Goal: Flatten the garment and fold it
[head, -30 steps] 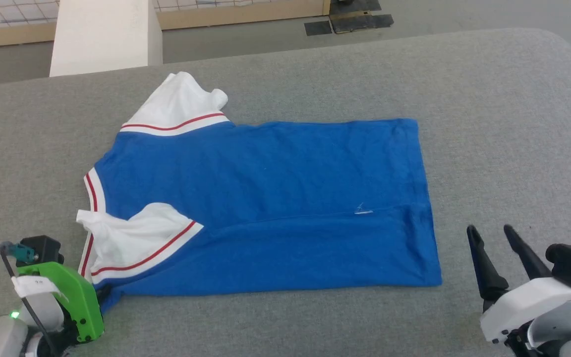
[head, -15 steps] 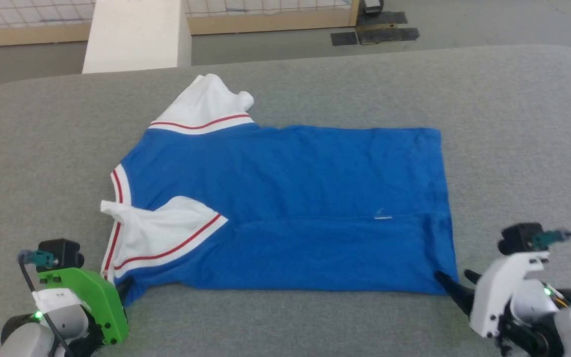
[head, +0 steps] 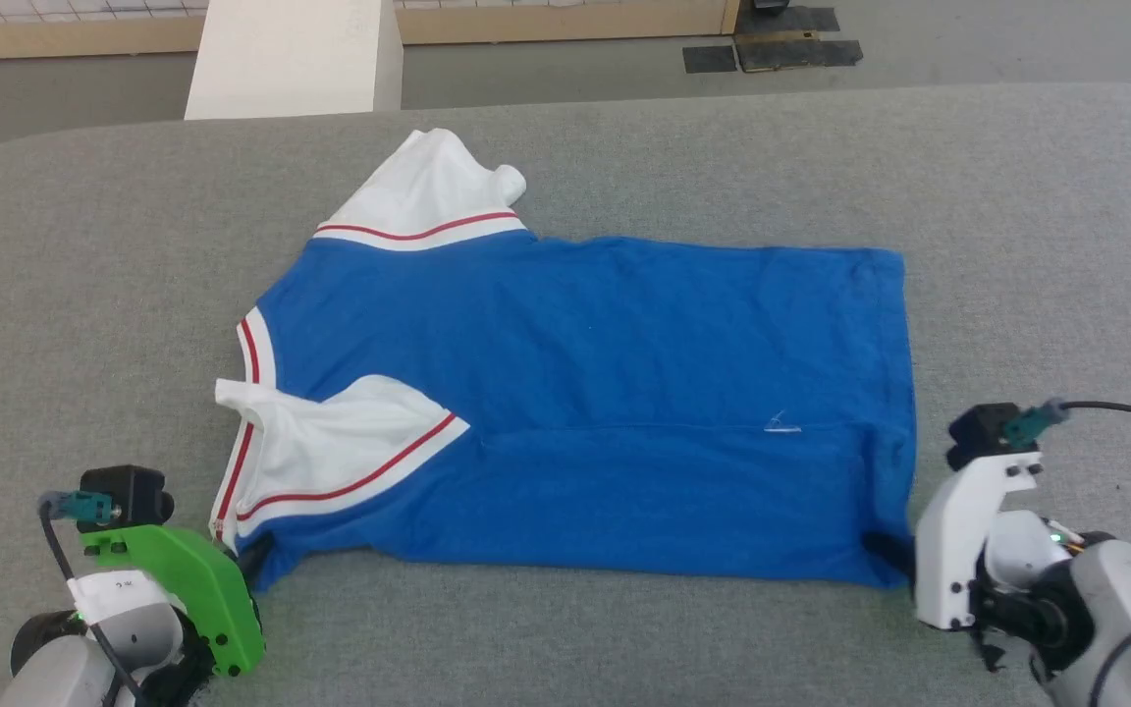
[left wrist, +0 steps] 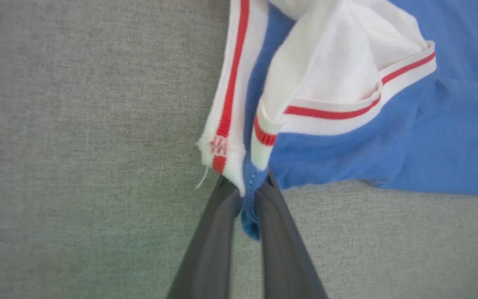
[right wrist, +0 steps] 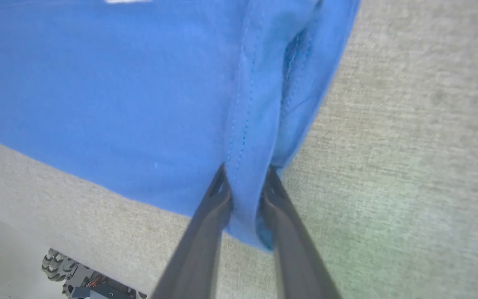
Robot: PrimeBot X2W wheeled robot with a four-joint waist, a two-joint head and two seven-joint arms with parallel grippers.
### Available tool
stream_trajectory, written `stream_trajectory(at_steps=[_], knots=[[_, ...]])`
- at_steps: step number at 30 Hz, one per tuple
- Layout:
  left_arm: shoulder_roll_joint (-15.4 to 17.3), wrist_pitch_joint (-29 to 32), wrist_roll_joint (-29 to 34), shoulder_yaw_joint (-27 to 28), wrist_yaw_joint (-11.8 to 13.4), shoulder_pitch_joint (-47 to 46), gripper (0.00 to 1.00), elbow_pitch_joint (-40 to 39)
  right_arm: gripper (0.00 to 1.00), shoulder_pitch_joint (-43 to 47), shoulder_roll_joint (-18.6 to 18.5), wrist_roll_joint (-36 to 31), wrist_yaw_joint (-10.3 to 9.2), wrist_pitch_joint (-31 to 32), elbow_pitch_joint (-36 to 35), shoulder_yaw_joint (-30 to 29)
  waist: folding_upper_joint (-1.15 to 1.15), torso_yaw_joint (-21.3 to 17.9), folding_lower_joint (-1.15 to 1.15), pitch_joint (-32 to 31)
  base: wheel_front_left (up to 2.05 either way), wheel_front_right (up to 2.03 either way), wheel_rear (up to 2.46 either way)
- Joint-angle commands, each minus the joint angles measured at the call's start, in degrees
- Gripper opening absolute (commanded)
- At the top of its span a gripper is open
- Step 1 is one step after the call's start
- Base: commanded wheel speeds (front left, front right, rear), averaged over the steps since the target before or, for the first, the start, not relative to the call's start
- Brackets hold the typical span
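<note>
On the grey table lies a bright blue shirt, nearly flat, with its near side folded over along a straight crease. Its white sleeves are edged in red stripes, and the near one is turned in over the body. Toward the table's near side the left gripper is clamped on the shirt's collar-end corner, and the right gripper pinches the near hem corner. The shirt's long axis runs across the table, collar to the robot's left, hem to its right.
</note>
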Motion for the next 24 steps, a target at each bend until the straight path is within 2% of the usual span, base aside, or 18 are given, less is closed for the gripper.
stream_trajectory(at_steps=[1,12,20,24], knots=[[-0.15,-0.61,0.15,0.34,0.24,0.89,0.00,-0.09,0.00,1.64,2.13,0.81,-0.05,1.08,2.51,2.92,0.69,-0.26,0.00,-0.29,0.00,0.00,0.00],[0.81,-4.55,0.48,2.47,2.84,7.05,0.00,-2.47,0.00,-0.42,-2.38,0.53,-0.05,-7.51,-1.93,5.40,0.69,-0.71,0.00,-6.98,0.00,0.00,0.00],[1.62,-4.24,-0.67,3.45,5.70,14.89,0.00,-7.02,0.00,7.59,-5.15,-0.37,-0.05,-7.53,-8.05,3.41,0.69,-0.07,0.00,-11.04,0.00,0.00,0.00],[0.94,-3.42,-1.69,2.66,5.62,17.01,0.00,-7.06,0.00,12.44,-5.00,-1.06,-0.05,-6.46,-9.73,1.22,0.69,0.17,0.00,-10.82,0.00,0.00,0.00]])
